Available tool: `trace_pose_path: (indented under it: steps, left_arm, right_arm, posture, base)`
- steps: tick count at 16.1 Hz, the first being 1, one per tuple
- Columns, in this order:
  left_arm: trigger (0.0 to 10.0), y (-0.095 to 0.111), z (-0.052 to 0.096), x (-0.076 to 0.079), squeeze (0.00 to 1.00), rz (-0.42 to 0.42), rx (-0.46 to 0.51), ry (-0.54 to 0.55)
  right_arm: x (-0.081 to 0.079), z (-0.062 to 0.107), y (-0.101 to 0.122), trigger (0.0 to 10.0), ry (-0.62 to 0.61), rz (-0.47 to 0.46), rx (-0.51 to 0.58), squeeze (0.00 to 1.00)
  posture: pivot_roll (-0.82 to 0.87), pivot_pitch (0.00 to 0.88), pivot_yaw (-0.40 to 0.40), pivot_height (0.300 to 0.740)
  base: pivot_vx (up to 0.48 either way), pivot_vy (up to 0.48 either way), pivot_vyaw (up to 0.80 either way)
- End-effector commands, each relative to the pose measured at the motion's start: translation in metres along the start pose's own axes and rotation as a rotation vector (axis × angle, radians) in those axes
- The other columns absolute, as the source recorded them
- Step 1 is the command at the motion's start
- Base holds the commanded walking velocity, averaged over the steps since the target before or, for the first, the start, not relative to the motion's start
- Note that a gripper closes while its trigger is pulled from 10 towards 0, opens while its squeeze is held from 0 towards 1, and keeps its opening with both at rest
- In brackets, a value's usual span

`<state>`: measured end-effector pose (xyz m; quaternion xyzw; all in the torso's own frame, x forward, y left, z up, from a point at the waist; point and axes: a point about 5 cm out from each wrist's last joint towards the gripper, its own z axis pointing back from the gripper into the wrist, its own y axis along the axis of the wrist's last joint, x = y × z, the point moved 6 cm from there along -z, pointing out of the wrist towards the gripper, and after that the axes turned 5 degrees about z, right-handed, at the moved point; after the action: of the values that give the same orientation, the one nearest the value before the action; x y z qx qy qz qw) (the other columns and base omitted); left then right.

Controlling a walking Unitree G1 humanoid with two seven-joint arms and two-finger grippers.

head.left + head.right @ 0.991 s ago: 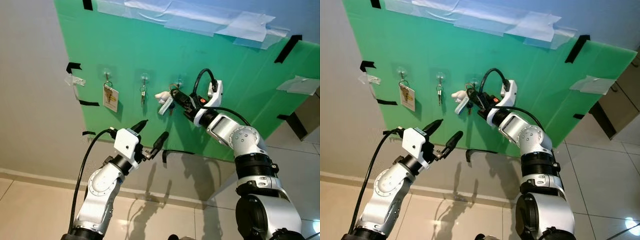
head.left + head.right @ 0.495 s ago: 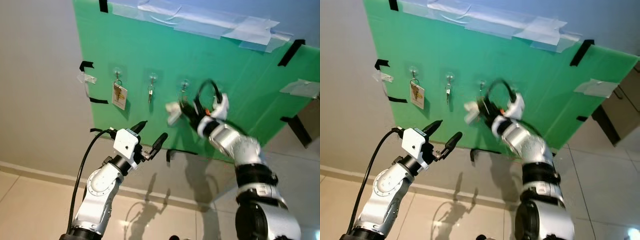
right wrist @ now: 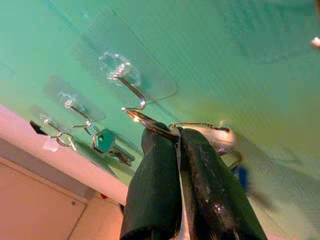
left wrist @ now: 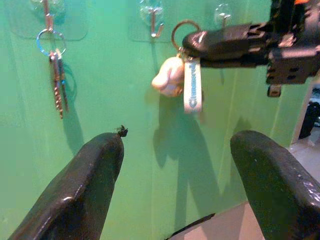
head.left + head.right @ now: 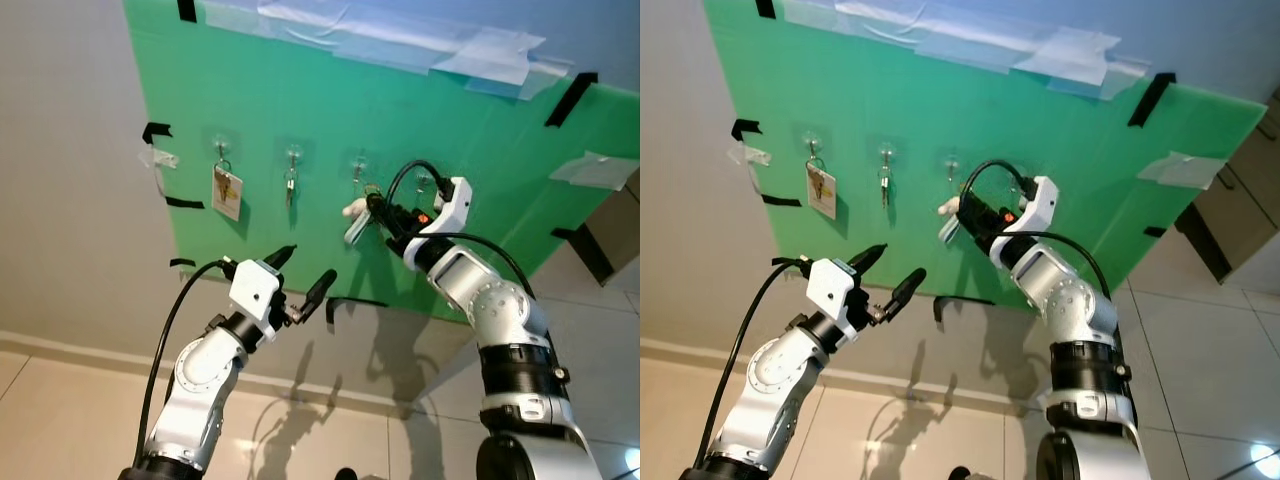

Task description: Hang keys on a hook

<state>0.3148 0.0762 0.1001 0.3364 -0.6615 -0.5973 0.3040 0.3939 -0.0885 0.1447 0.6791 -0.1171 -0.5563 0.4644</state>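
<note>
Your right end effector pinching the keys, ring just under a hook mid-board, left end effector spread wide, holding nothing

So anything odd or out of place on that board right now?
Mostly tidy. Two key sets hang straight on their hooks. The third set isn't hung: the right gripper pinches its ring beside the bare hook. The board sits askew on the wall, with tape wrinkled along its top.

Bare hook just beside key ring
</note>
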Motion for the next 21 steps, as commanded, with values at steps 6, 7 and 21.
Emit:
trace_pose_path:
  steps: [6,7,21]
  left_arm:
    - [10.0,-0.002,-0.006,0.004,0.0,0.0,-0.009,-0.016]
    - [10.0,-0.002,-0.006,0.004,0.0,0.002,-0.01,-0.015]
    - [10.0,-0.014,0.006,-0.018,0.0,-0.056,-0.064,0.116]
  right_arm:
    - [0.014,0.001,0.018,0.0,-0.134,0.208,0.044,0.0]
    - [0.015,0.0,0.018,0.0,-0.139,0.211,0.04,0.0]
    - [-0.004,0.049,-0.035,0.0,-0.091,0.675,-0.052,0.0]
  posture:
    - [0.08,0.0,-0.101,0.74]
    - [0.08,0.0,-0.103,0.74]
    - [0.06,0.0,-0.11,0.74]
  base:
    - [0.0,0.0,0.0]
    - [0.0,0.0,0.0]
    - [0.0,0.0,0.0]
